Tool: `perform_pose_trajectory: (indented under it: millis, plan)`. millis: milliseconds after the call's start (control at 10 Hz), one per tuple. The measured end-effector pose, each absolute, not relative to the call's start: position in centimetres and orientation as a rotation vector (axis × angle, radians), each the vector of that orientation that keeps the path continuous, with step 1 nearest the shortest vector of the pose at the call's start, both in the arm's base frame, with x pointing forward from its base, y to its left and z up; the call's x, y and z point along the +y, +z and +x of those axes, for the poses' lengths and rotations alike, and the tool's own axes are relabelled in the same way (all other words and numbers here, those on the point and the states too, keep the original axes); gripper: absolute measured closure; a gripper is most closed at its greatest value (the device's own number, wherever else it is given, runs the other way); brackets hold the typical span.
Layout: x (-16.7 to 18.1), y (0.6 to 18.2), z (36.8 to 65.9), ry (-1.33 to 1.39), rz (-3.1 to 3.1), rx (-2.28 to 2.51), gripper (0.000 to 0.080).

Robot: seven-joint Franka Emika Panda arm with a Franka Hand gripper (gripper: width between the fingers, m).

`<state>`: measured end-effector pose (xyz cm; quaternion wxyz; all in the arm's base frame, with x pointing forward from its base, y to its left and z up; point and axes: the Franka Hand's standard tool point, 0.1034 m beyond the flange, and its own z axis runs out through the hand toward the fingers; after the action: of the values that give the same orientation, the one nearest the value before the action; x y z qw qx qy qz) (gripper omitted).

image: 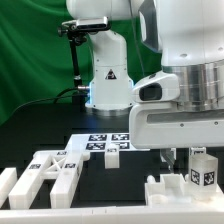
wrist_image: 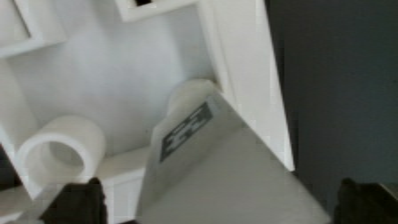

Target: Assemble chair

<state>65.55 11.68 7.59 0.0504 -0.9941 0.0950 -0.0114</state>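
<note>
At lower right of the exterior view, my claw [image: 183,158] hangs spread over the chair parts [image: 165,190] on the tabletop [image: 40,130], pinching nothing. If I descend crooked, a finger may knock the tagged piece [image: 203,173] askew.

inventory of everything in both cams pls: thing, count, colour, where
white blocky plastic chair parts with black-and-white tags: at least three, white, loose on the table, exterior view's left
white notched chair parts: at least two, white, exterior view's right, below the gripper; one carries a tag
white round plastic peg: one, white, against the white slab in the wrist view
marker board: one, white with black tags, mid-table
black table: one, black, under everything
green curtain: one, green, behind
white robot arm: one, base at the back, wrist in front
gripper: one, dark fingertips wide apart, open, over a tagged part
</note>
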Motion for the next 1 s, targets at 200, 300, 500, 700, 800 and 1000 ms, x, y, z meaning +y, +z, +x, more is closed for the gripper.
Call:
perform_pose_trajectory:
  millis: [200, 300, 500, 700, 800, 1000]
  plan:
    - [10.79, 7.50, 65.39, -0.017, -3.063, -0.228, 0.0151]
    - [10.81, 7.50, 65.44, -0.034, -3.068, -0.510, 0.0151]
    - [10.74, 7.27, 65.29, -0.038, -3.064, -0.543, 0.0151]
    - [10.74, 7.25, 65.28, -0.037, -3.069, -0.510, 0.0418]
    - [10.77, 7.24, 65.27, -0.036, -3.077, -0.460, 0.0513]
    - [10.85, 7.22, 65.24, -0.031, -3.099, -0.222, 0.0512]
